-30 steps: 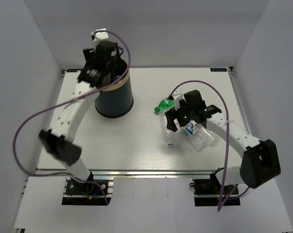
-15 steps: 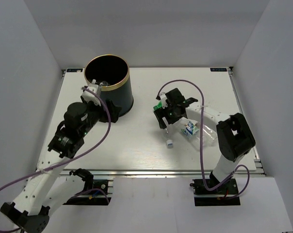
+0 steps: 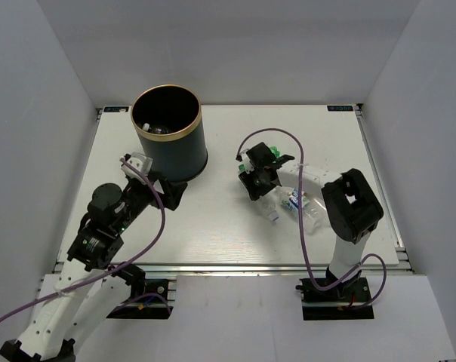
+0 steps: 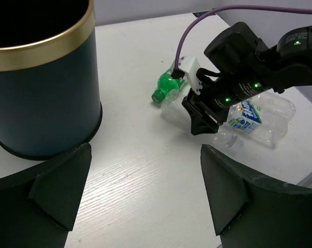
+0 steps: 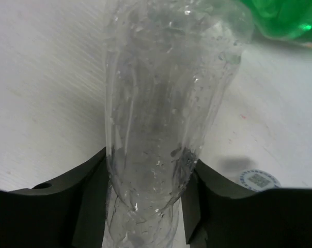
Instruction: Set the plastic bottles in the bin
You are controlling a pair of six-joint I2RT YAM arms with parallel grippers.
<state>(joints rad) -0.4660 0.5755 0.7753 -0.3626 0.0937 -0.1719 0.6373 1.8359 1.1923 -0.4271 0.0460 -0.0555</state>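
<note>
Nearest, the left pincer (image 4: 145,152) hangs high over the table (image 3: 213,234) with its jaws spread wide and nothing between them, facing across toward the other arm. Further in on the right side, a plain bottle (image 3: 316,216) and a labelled bottle (image 4: 246,114) with a blue-and-white wrap lie on their sides, touching each other; which way their necks point I cannot tell. Just beside them the right pincer (image 5: 148,163) reaches down with its fingers (image 5: 73,206) pressed against both flanks of a third bottle (image 5: 161,93), clear like the others, gripping it about the middle. That bottle lies flat, its long axis running from near right to far left, the white cap (image 3: 275,219) toward the near edge and the base toward the green bottle (image 4: 168,85). The green bottle lies just beyond, also on its side, neck turned toward the left side of the table. Farthest back on the left stands the bin (image 3: 181,154), upright, mouth upward, well apart from these bottles.
</note>
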